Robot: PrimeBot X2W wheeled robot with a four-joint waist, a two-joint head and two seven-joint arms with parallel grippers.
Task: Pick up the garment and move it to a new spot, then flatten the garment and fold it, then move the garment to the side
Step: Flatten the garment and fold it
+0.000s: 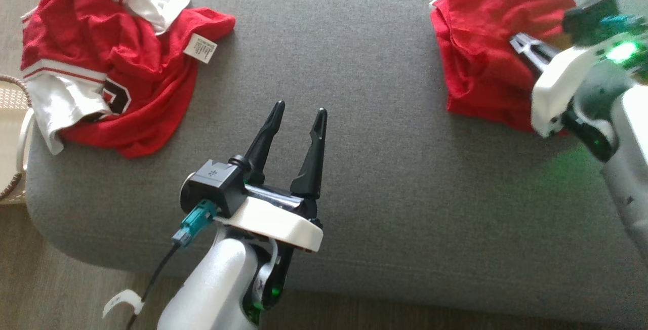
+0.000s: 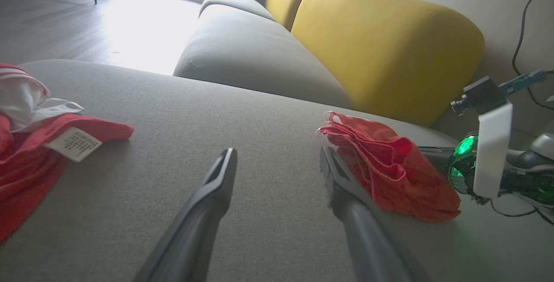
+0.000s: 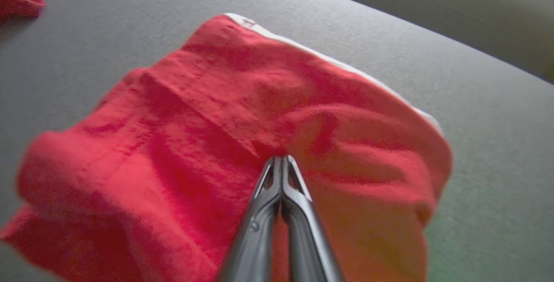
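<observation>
The folded red garment (image 1: 481, 41) lies at the right end of the grey cushion (image 1: 354, 67). The right gripper (image 1: 519, 41) has its jaws together, tips pressed into a crease; whether cloth is pinched cannot be told. The left gripper (image 1: 299, 112) stands well apart, jaws spread. Garment is white-edged and rumpled; the tag (image 1: 200, 48) on the crumpled jersey (image 1: 101, 56) is illegible.

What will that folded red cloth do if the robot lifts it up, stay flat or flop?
Probably flop: the folded red garment wrinkles and bunches around the right gripper's tips. Its layers look loose, so the fold may fall open. It seems thin, so likely light.
</observation>
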